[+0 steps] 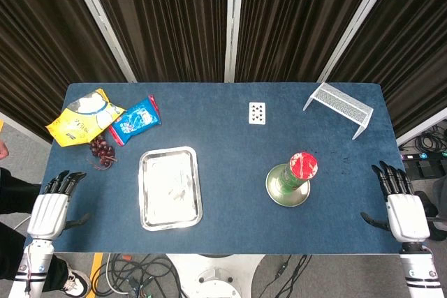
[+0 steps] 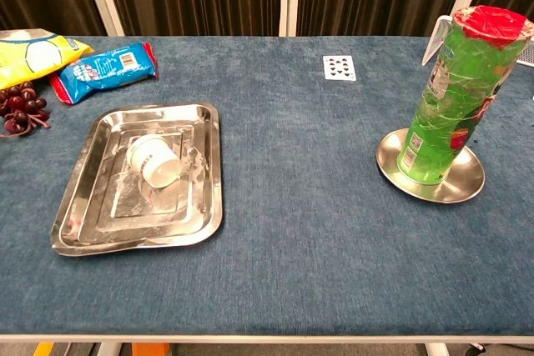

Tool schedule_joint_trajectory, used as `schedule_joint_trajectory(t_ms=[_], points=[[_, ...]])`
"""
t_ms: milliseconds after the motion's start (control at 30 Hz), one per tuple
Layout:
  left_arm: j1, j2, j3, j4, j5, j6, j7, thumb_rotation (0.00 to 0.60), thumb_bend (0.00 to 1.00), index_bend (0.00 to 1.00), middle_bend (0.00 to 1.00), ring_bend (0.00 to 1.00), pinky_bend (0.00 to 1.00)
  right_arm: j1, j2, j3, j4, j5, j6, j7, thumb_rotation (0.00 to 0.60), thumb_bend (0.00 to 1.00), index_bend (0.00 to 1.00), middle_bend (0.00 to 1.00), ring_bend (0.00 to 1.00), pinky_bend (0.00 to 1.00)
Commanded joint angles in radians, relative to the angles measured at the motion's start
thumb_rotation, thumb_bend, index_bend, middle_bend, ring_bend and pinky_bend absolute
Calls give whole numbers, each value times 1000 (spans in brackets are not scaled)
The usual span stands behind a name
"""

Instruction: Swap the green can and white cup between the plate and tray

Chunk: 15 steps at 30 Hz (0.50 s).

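Tall green can [image 2: 449, 114] with red lid, upright on round plate [image 2: 470, 187]

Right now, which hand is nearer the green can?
Right. The right hand sits off the table edge beside the green can; the left hand hovers over the left end of the table.

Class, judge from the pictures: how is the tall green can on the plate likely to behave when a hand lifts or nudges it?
The green can stands tall and narrow on a small round plate, so a high nudge would probably tip it. Its smooth, glossy wall may slip in a loose grip. Once on its side, its cylinder shape would likely roll.
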Motion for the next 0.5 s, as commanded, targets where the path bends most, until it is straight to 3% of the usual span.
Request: schedule_joint_trajectory(t_ms=[33, 300, 500], points=[[4, -8, 4, 15, -2, 1, -5, 600, 0, 162, 143, 79, 177, 32, 37, 9, -58, -29, -23, -32, 600, 0, 0, 0, 0, 0], [3, -24, 3, 41, -5, -4, -27, 600, 0, 162, 143, 78, 177, 137, 104, 53, -228, -53, -125, -136, 600, 0, 0, 0, 0, 0], [4, -22, 5, 53, -3, -3, -43, 600, 0, 162, 143, 79, 177, 219, 122, 98, -316, 5, -225, -215, 600, 0, 0, 0, 0, 0]])
